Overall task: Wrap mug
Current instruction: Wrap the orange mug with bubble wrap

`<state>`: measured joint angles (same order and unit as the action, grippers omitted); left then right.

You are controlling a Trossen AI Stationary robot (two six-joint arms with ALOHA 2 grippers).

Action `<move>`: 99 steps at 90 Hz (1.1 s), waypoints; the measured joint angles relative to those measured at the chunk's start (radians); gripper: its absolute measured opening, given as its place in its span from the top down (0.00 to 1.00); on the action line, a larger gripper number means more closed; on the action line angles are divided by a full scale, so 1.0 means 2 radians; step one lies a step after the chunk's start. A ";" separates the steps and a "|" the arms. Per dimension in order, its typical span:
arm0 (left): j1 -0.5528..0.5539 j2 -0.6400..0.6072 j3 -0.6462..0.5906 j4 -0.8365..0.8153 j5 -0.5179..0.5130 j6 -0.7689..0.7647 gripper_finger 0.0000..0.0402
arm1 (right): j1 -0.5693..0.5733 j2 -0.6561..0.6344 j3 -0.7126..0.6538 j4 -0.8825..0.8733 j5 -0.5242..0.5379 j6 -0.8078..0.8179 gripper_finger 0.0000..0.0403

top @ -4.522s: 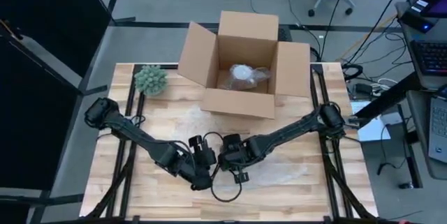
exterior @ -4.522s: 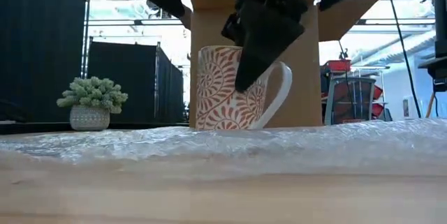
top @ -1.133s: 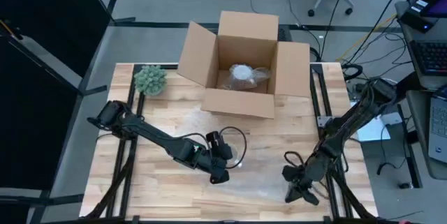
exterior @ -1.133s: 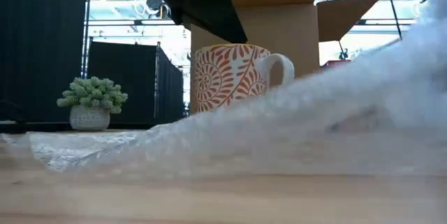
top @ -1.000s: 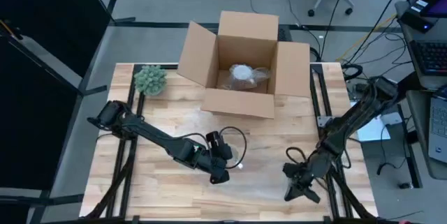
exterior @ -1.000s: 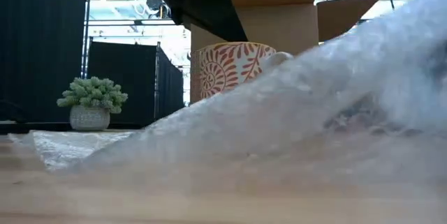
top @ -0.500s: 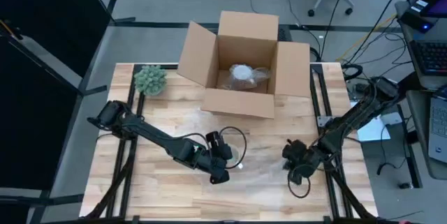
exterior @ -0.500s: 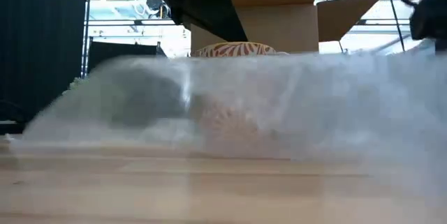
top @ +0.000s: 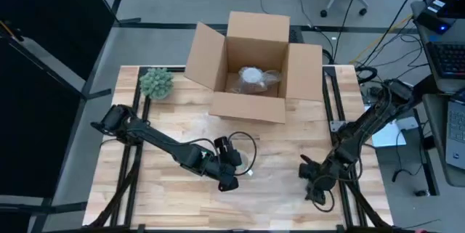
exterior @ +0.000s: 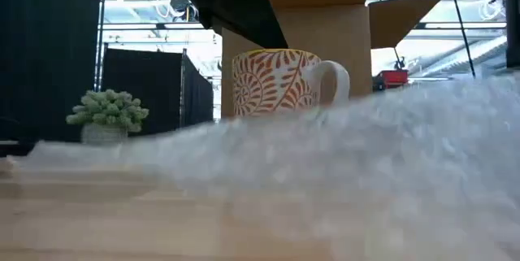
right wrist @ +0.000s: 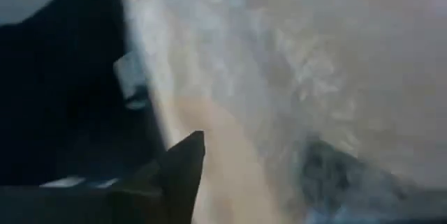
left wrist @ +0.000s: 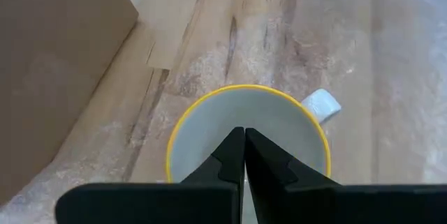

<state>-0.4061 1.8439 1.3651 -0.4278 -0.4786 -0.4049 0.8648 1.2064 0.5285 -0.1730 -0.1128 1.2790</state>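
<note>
Both left gripper (left wrist: 244,155) fingers meet above mug (left wrist: 209,123).

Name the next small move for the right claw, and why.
Probably carry the bubble wrap edge up and over toward the mug. The sheet lies humped in front of the mug, which stands bare above it, while the left claw, fingers together, sits above the rim. The right claw is near the table's right edge.

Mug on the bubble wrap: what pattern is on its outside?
Orange leaf swirls on white mug; low view shows it best.
</note>
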 joint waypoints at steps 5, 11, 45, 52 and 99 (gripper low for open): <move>0.000 0.000 0.000 0.000 0.000 0.000 1.00 | 0.010 0.000 0.000 0.003 -0.006 0.013 0.49; 0.000 0.000 0.000 0.000 0.000 0.000 1.00 | 0.023 0.000 0.000 -0.005 -0.001 0.032 0.48; -0.001 0.000 0.000 0.000 0.000 0.000 1.00 | 0.107 0.082 0.000 0.020 0.083 0.101 0.48; -0.001 0.000 0.000 0.001 0.000 0.000 1.00 | 0.105 0.100 0.000 0.030 0.095 0.101 0.48; -0.001 0.000 0.000 0.001 0.000 -0.002 1.00 | 0.072 0.125 0.006 0.106 0.089 -0.058 0.81</move>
<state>-0.4080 1.8439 1.3651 -0.4259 -0.4786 -0.4088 1.0081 1.4556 0.5413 0.0395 0.0658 1.1623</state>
